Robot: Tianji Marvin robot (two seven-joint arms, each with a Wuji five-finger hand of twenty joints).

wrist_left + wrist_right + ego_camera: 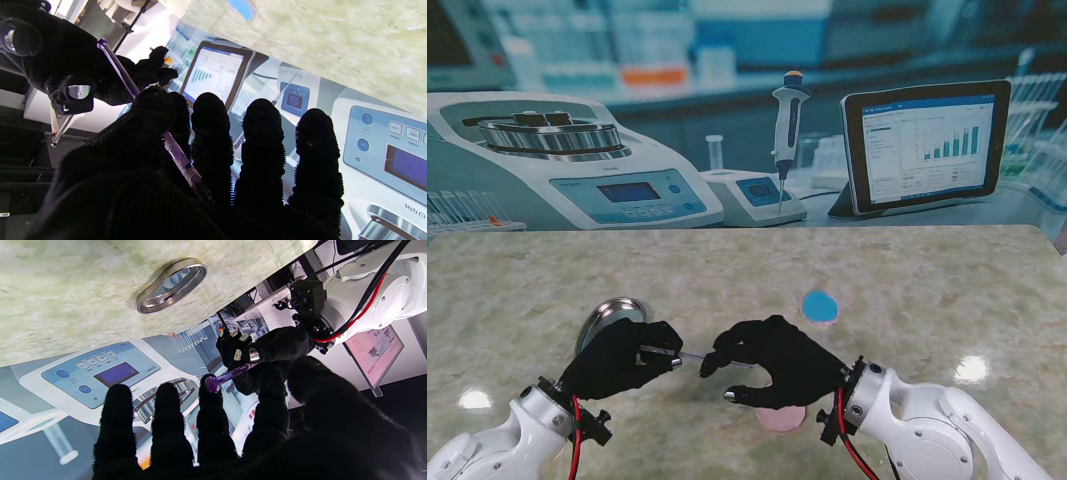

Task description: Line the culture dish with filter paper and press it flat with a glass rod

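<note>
A thin clear glass rod [689,355] hangs level above the table between my two black-gloved hands. My left hand [622,358] is shut on it, thumb and forefinger pinching the rod [181,163]. My right hand [772,362] curls its fingers at the rod's other end [213,383]; whether they grip it is unclear. A blue round paper [819,306] lies on a pinkish dish farther from me, right of centre. Another pink round dish [782,420] lies partly hidden under my right hand.
An oval steel tray [612,318] sits on the marble table [947,290] just beyond my left hand, also seen in the right wrist view [171,285]. The backdrop behind the table is a printed lab scene.
</note>
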